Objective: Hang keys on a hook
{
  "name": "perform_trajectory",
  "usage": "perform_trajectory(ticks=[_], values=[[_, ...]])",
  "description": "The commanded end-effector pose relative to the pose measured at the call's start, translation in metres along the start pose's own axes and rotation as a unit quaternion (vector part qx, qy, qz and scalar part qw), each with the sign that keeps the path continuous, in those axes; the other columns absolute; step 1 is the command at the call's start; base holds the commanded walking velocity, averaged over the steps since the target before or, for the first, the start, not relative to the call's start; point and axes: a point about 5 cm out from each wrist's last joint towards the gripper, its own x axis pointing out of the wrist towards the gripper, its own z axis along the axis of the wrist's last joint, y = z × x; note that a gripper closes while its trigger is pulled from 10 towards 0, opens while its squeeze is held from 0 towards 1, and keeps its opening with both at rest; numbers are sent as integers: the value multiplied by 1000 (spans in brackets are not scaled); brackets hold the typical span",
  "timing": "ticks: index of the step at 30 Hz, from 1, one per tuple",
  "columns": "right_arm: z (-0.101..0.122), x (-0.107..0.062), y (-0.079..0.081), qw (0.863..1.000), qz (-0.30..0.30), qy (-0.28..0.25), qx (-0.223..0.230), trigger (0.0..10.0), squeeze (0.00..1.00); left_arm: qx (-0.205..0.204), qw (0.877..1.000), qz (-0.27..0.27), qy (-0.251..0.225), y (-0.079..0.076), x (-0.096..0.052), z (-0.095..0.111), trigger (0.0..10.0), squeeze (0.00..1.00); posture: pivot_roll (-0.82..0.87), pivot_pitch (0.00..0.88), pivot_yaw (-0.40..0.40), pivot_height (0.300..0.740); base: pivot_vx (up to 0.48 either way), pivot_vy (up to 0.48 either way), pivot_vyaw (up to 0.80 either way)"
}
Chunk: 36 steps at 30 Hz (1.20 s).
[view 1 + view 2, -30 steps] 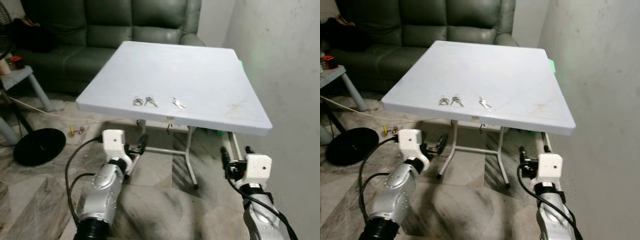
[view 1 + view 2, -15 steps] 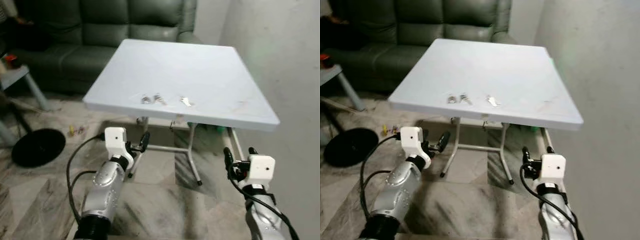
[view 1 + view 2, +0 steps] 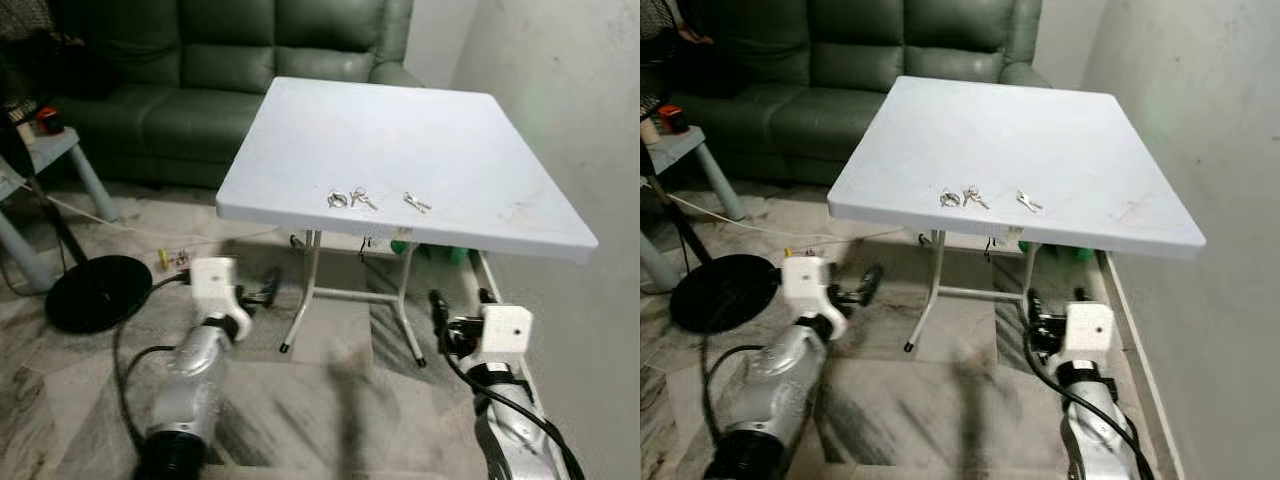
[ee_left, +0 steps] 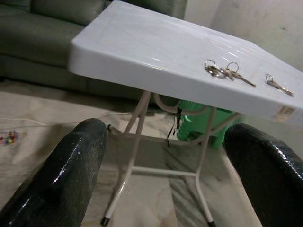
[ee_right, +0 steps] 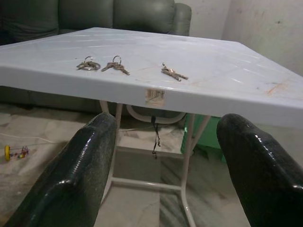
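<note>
Three sets of metal keys lie near the front edge of a white folding table (image 3: 400,130): a ringed bunch (image 3: 337,199), a second bunch (image 3: 362,198) right beside it, and a third bunch (image 3: 416,203) a little to the right. My left gripper (image 3: 262,292) hangs low in front of the table, slightly above the height of its top, open and holding nothing. My right gripper (image 3: 458,302) is low at the right, also open and empty. In the right wrist view the keys (image 5: 115,65) lie on the tabletop above and between the black fingers (image 5: 80,170).
A dark green sofa (image 3: 200,90) stands behind the table and a white wall (image 3: 580,110) runs close along its right side. A black round base (image 3: 95,290), a cable and a small grey side table (image 3: 40,150) are at the left. A green thing (image 4: 199,127) sits under the table.
The whole view has shifted, so the camera moved: the table now sits farther right and a bit farther off. Both arms stay low and open; the keys lie as before.
</note>
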Motion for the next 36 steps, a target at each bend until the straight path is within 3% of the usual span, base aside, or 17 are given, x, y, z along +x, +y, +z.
perform_trajectory(ticks=[1, 19, 24, 36], values=[[0, -2, -9, 1000, -13, 3, -6, 10000, 0, -1, 1000, -13, 3, -10, 3, -1, 10000, 0, 13, 0, -45, 740, 0, 480, 0], [1, -1, -9, 1000, -5, 3, -10, 10000, 0, -2, 1000, -18, 3, -14, 5, -3, 10000, 0, 7, 0, -51, 740, 0, 470, 0], [1, 0, -8, 1000, -2, 4, -12, 10000, 0, 16, 999, 4, 34, -16, 8, -9, 10000, 0, 6, 0, -52, 740, 0, 0, 0], [1, 0, -9, 1000, 0, 4, -13, 10000, 0, 17, 999, -2, 48, -18, 9, -14, 10000, 0, 5, 0, -54, 740, 0, 0, 0]])
